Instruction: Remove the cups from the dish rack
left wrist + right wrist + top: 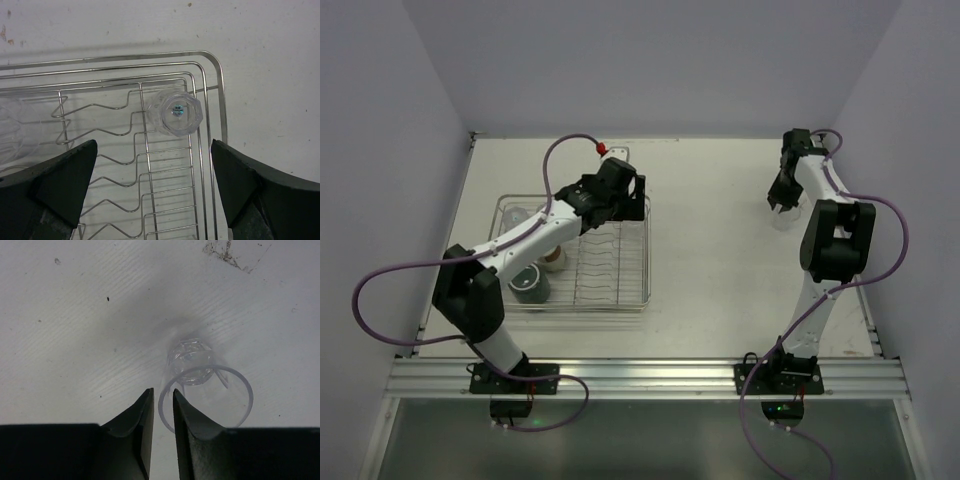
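My left claw hangs spread above the upturned clear faceted tumbler in the corner of the silver wire dish rack, where a finger could snag wire; whether my right claw grips the rim of its clear tumbler, I cannot tell.

Clear tumbler half off-frame.

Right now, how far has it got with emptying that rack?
One clear tumbler stands on the table, its rim between the fingers of the right gripper. The left gripper, open, hovers over a second tumbler in the dish rack. A third tumbler, the cream cup and the dark mug are left inside.
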Robot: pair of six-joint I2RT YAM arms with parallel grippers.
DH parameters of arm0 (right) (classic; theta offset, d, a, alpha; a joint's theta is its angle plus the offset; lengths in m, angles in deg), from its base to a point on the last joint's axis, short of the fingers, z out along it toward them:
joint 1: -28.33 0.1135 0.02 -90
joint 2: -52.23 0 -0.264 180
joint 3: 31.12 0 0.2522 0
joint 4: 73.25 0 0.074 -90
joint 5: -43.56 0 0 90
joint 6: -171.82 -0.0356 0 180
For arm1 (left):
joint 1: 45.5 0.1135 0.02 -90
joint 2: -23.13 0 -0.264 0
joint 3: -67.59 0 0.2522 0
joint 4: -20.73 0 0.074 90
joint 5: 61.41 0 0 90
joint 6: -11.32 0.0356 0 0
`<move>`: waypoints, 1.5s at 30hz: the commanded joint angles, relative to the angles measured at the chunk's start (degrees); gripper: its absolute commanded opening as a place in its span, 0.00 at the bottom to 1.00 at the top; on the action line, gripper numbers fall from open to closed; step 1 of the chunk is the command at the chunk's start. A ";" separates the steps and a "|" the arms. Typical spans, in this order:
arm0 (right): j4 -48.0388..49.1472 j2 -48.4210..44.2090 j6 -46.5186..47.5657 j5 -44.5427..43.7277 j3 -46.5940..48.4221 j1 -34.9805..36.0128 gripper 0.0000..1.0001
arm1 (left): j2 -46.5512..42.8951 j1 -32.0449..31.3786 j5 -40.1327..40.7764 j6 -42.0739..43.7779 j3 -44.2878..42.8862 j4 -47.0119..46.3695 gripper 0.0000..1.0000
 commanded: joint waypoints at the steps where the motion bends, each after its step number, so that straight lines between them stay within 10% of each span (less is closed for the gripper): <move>1: 0.70 -1.34 0.62 -0.12 -0.59 0.62 0.26 | 0.71 0.45 -0.28 1.47 -0.08 0.44 1.00; 20: 3.51 -23.22 -0.08 -1.52 -13.86 4.93 0.40 | 5.80 0.36 -0.02 1.13 -2.89 1.58 0.96; 45: 4.75 -26.39 0.53 -0.73 -16.86 7.48 0.39 | 14.59 -0.08 -1.25 -1.25 -10.18 2.54 0.96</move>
